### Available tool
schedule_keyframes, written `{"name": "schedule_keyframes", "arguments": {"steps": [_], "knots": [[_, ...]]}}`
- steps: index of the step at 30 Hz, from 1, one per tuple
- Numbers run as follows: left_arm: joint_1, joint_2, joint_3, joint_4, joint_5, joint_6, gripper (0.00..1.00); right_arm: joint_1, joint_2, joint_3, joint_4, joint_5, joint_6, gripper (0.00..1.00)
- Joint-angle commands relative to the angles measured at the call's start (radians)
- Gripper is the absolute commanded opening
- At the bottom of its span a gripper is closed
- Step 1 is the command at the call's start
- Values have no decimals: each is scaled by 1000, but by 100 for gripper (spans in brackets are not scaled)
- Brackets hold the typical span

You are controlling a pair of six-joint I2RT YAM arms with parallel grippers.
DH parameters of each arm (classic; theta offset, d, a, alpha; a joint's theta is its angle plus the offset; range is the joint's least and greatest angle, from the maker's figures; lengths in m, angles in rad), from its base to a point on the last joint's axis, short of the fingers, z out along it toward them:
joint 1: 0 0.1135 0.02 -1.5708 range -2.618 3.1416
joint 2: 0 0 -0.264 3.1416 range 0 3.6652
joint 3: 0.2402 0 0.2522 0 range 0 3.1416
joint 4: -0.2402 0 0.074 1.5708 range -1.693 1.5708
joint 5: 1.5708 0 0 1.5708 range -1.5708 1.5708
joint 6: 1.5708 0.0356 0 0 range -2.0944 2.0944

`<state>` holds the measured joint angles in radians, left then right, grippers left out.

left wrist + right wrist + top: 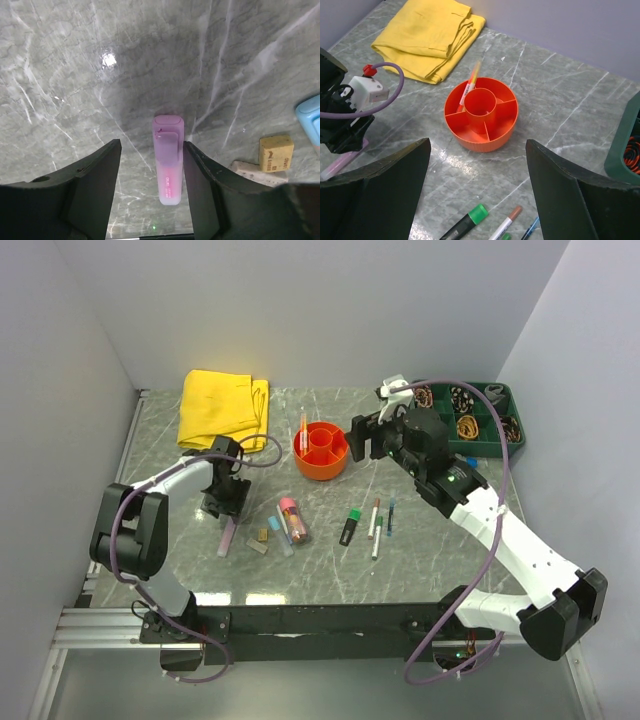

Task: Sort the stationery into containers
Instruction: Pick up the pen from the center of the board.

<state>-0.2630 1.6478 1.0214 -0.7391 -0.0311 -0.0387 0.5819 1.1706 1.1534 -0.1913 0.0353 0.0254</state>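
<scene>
Straddling the lilac stick (168, 160), the left gripper (152, 146) stands low over the table (75, 75) with its jaws apart, 1 on each side of the stick and nothing clamped yet. The stick lies flat directly under the tool. Its long axis runs straight out from the wrist, parallel to the inner faces of the fingers, so a squeeze would bite across its narrow width. It sits off-centre in the gap: the finger on the right of the wrist view is just beside it, perhaps touching, while the other finger has bare table between itself and the stick. I judge a squeeze would nudge the stick sideways a little before both pads seat

Just outside that right-hand finger lie a pale block (250, 170) and a tan block (275, 153), close together and apart from the stick. A blue item (310, 117) shows at the view's edge beyond them

Farther off, ahead of the tool and toward the other arm, sits the orange organiser (320, 470), with 1 thin pen (470, 85) already leaning in an outer compartment. The right gripper (362, 437) hangs high above the table, well away from the organiser, jaws wide and holding nothing. The left arm is the nearer to the stick
</scene>
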Motion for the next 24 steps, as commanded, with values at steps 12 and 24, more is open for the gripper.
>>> {"name": "schedule_keyframes", "arguments": {"steps": [12, 24], "knots": [[-35, 56, 8, 47, 73, 2, 40, -43, -81, -70, 29, 5, -10, 84], [-33, -22, 288, -158, 205, 75, 1, -108, -92, -72, 33, 17, -58, 84]]}}
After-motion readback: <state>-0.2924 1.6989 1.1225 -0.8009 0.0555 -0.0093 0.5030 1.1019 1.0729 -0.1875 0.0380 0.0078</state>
